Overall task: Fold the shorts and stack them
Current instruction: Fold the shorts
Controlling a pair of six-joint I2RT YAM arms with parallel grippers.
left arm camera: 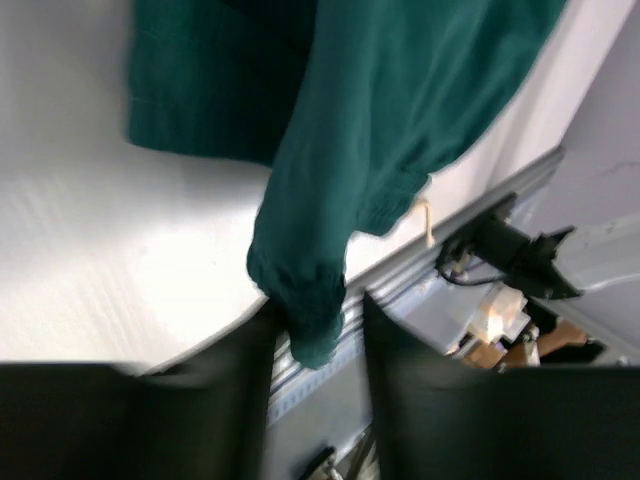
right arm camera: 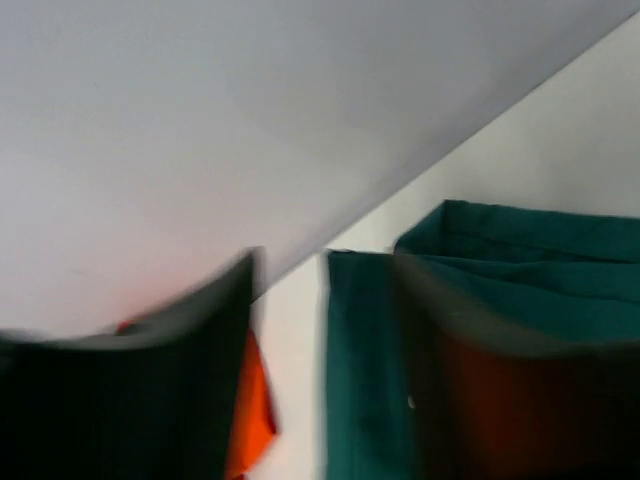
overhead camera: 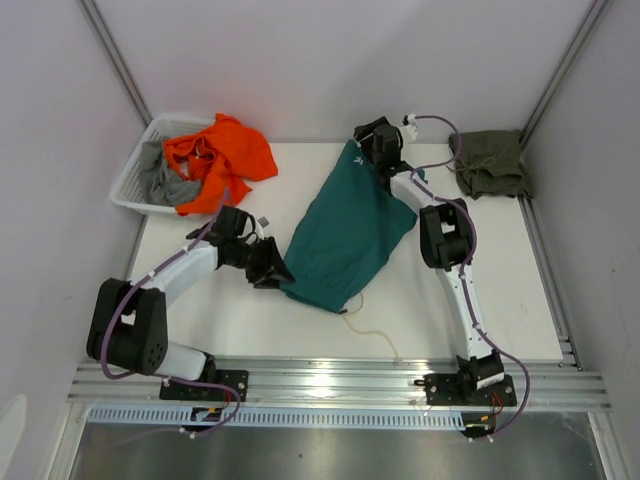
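Note:
The teal-green shorts (overhead camera: 350,235) lie slantwise across the middle of the table, and the off-white cord (overhead camera: 372,335) trails toward the front edge. My left gripper (overhead camera: 272,268) is at their near left corner. In the left wrist view its fingers (left arm camera: 230,400) stand apart with the waistband corner (left arm camera: 305,320) between them, against the left finger. My right gripper (overhead camera: 372,150) is at the far end of the shorts, open, and the cloth edge (right arm camera: 360,370) lies beside its right finger (right arm camera: 520,400). The olive-green shorts (overhead camera: 490,162) lie folded at the back right.
A white basket (overhead camera: 135,180) at the back left holds orange cloth (overhead camera: 222,152) and grey cloth (overhead camera: 165,185); the orange spills onto the table. The metal rail (overhead camera: 340,378) runs along the front edge. Walls close in the table on three sides.

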